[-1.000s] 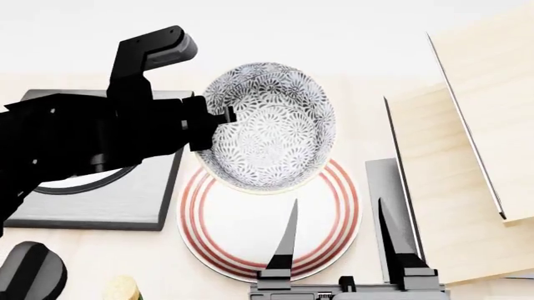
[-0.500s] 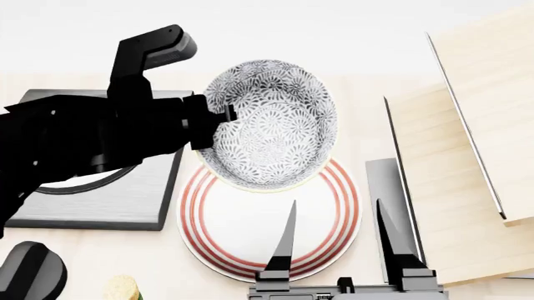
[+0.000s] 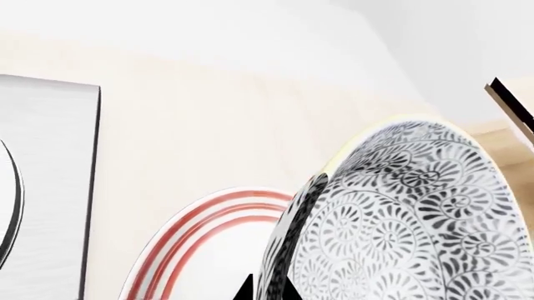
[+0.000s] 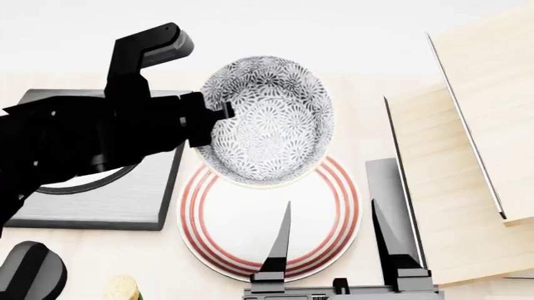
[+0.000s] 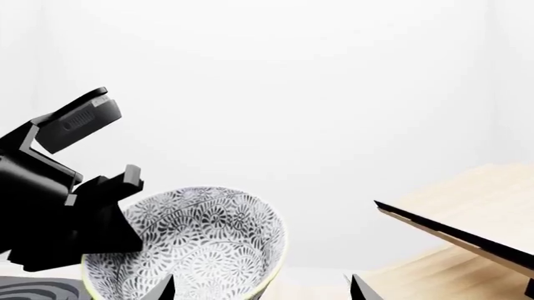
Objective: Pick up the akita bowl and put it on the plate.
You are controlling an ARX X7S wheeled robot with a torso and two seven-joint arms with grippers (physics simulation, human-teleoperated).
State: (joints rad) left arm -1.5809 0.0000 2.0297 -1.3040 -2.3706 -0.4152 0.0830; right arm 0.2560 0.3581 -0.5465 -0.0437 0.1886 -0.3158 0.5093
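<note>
Item: akita bowl (image 4: 271, 122), pinched at its near-left rim by my left claw (image 4: 212, 119), carried tilted in the air over the far edge of the plate (image 4: 271, 215). Plate flat on the surface (image 4: 351, 94), beside the square burner (image 4: 100, 200). Right claw (image 4: 334, 250) spread, idle, over the plate's near rim. Handling note, my judgement: I needed to bring the bowl toward the plate's centre, level it, lower until it seated, only then release; an early release risked a rolling or overhanging bowl
</note>
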